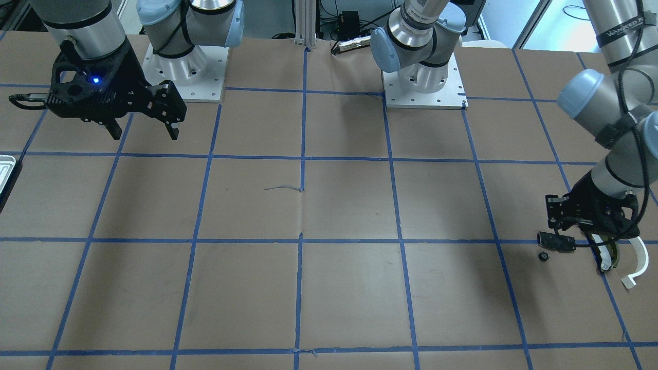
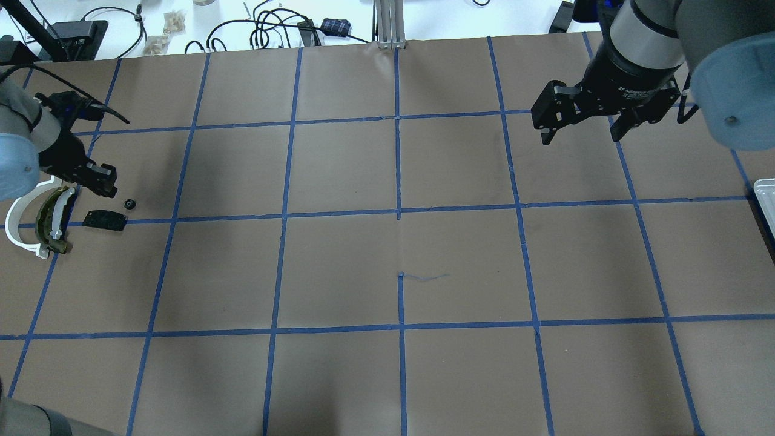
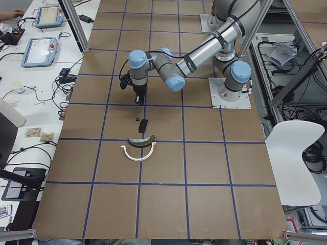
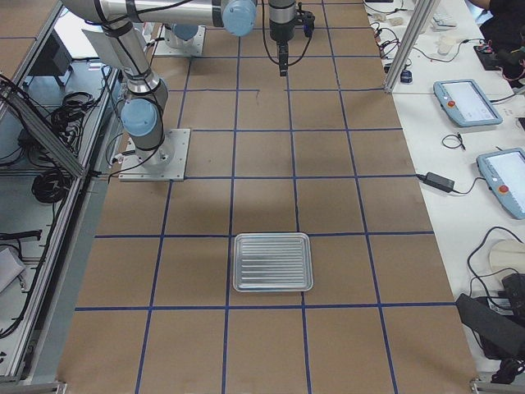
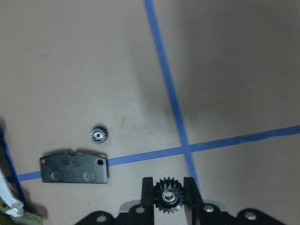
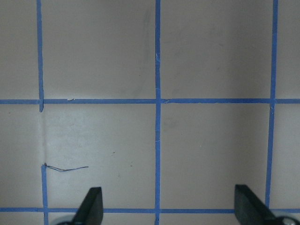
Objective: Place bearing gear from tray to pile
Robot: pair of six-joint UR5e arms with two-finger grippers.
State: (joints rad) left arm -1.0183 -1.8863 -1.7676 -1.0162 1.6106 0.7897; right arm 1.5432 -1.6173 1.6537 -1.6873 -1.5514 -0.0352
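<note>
At the pile: flat black oblong plate [image 5: 74, 167], white half-ring arc [image 1: 641, 257] and dark olive curved strip [image 3: 141, 141] lie on the brown paper desk [image 2: 460, 260].
Left gripper [image 5: 168, 185]: jaws pinch a small dark toothed bearing gear [image 5: 169, 197], near the plate.
Second gear [image 5: 98, 135]: loose, just beside the plate.
Right gripper [image 2: 581, 134]: jaws wide apart, holding nothing.
Pale silvery ribbed tray [image 4: 272, 263]: well apart from the plate, empty, its rim and ribbed floor showing.
</note>
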